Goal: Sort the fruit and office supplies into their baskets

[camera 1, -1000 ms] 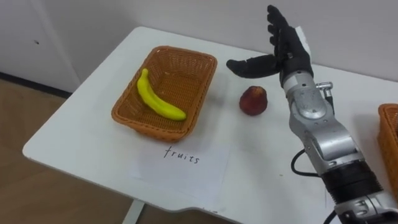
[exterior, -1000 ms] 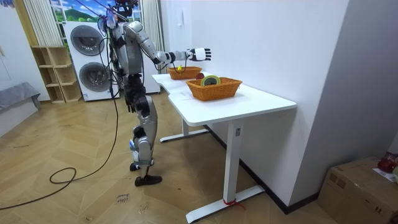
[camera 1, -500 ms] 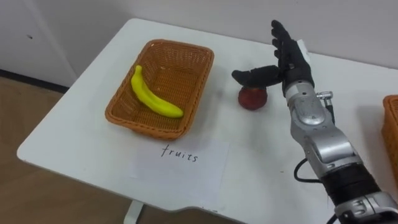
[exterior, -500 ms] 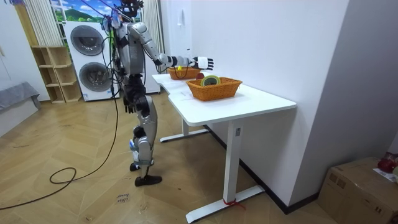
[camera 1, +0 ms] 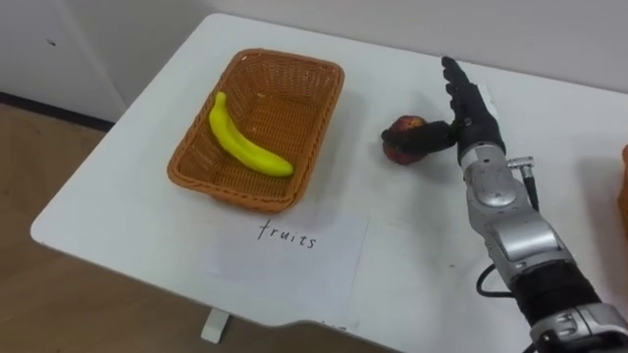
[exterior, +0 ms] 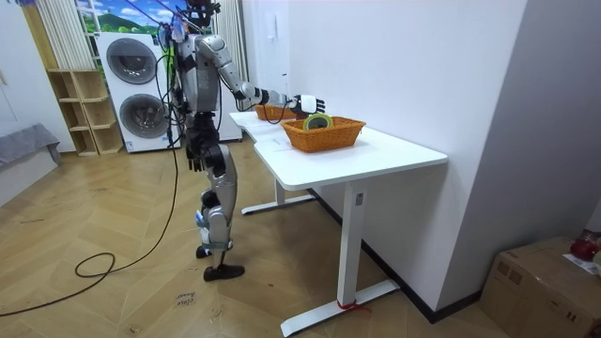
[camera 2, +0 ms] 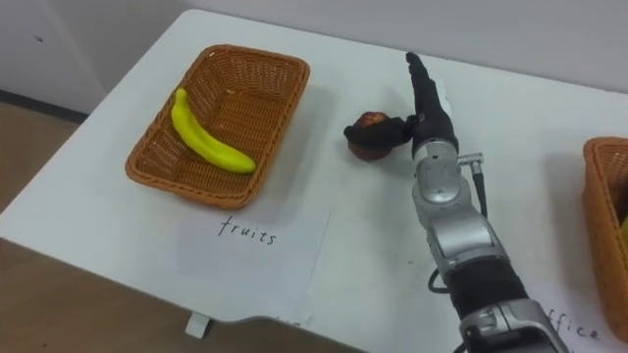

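Stands at the near long edge of the white table (camera 1: 118, 226), right arm stretched out over it. Has the right hand (camera 1: 475, 118) set edge-on against the red apple (camera 1: 397, 145) near the table's middle, just right of the fruit basket (camera 1: 231, 194) — fingers straight and pointing at the far edge, thumb laid across the apple, nothing clamped round it yet. Seems to be taking hold for the short carry left into that basket.

Risks rolling the apple off toward the far edge if the straight fingers push before the thumb bites, since nothing behind it would stop it. Could also catch it too shallowly and drop it back on the table during the lift. Might clip the basket's right rim on the way over and shove the light wicker toward the left edge.

Counts out as:
- two wicker baskets, the second basket (camera 2: 599, 245) farther right on the table
- one banana (camera 1: 245, 147), lying diagonally in the fruit basket
- one apple
- one paper label (camera 1: 285, 260) at the near edge before the fruit basket
- what looks like one roll of tape (exterior: 317, 121) in the second basket
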### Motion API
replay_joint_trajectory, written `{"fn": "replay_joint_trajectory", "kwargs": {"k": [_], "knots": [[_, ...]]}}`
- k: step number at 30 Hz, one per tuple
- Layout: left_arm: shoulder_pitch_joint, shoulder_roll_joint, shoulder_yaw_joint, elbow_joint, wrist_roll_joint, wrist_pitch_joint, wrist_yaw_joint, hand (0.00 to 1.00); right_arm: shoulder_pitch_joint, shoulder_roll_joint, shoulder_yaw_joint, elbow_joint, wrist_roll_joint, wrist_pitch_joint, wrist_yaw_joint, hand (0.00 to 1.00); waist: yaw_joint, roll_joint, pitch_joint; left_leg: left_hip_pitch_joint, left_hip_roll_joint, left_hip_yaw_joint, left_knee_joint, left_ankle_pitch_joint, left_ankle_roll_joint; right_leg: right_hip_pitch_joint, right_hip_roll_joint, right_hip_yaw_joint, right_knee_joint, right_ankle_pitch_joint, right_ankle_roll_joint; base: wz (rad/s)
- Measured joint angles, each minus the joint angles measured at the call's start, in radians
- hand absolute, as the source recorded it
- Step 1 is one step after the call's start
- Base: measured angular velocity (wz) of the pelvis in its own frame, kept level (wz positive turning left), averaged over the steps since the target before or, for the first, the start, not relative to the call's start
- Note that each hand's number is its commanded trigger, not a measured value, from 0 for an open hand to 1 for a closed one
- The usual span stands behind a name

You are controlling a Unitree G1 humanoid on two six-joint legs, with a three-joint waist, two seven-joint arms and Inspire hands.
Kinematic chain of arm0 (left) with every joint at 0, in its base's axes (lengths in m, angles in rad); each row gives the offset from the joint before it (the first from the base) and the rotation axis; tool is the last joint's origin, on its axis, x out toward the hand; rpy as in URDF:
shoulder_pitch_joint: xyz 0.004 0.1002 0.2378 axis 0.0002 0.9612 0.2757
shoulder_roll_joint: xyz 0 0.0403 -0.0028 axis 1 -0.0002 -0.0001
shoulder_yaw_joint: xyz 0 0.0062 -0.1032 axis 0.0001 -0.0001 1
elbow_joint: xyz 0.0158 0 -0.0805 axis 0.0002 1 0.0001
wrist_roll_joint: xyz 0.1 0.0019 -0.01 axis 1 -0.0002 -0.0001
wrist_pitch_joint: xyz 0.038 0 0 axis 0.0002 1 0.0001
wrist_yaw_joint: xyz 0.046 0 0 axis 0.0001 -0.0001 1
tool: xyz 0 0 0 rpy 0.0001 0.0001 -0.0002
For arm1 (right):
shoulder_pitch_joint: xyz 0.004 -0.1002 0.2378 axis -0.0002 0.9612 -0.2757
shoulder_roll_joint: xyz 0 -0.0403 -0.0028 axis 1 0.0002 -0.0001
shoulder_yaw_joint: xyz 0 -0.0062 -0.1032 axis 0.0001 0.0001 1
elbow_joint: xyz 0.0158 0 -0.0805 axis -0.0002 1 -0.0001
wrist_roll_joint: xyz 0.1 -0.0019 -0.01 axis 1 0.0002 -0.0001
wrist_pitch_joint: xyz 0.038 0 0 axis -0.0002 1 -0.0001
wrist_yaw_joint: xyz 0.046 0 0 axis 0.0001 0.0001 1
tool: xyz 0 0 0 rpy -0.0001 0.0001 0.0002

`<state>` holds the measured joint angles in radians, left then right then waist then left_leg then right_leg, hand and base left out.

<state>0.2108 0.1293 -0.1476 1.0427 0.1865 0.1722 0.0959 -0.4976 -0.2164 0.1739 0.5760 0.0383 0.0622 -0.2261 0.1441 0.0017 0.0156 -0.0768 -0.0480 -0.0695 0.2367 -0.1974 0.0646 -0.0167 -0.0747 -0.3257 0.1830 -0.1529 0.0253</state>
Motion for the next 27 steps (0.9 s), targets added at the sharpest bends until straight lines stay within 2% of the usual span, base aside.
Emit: {"fn": "replay_joint_trajectory", "kwargs": {"k": [4,9,27], "knots": [[-0.004,0.0,-0.017,-0.001,-0.001,0.001,-0.002,0.0,0.0,0.001,0.001,0.007,-0.001,0.0,0.005,0.0,0.0,0.003,0.0028,-0.004,-0.001,0.001,0.001,0.0,0.001,-0.005,-0.008,-0.001,0.005,0.0,0.0,0.0],[-0.005,0.0,-0.018,-0.006,-0.037,0.001,-0.003,0.0,0.0,0.004,0.002,0.027,0.0,0.0,0.011,0.0,0.003,0.002,0.0026,-0.009,-0.001,0.004,0.0,0.0,0.001,-0.013,-0.008,0.0,0.006,0.0,0.0,0.0],[-0.01,0.002,-0.014,-0.042,-0.066,-0.016,-0.001,0.0,0.002,0.02,0.012,0.05,-0.004,-0.004,0.033,0.0,0.005,-0.005,0.0002,-0.01,0.0,0.015,0.0,0.001,0.002,-0.019,-0.01,0.001,0.007,0.001,-0.001,0.0]]}}
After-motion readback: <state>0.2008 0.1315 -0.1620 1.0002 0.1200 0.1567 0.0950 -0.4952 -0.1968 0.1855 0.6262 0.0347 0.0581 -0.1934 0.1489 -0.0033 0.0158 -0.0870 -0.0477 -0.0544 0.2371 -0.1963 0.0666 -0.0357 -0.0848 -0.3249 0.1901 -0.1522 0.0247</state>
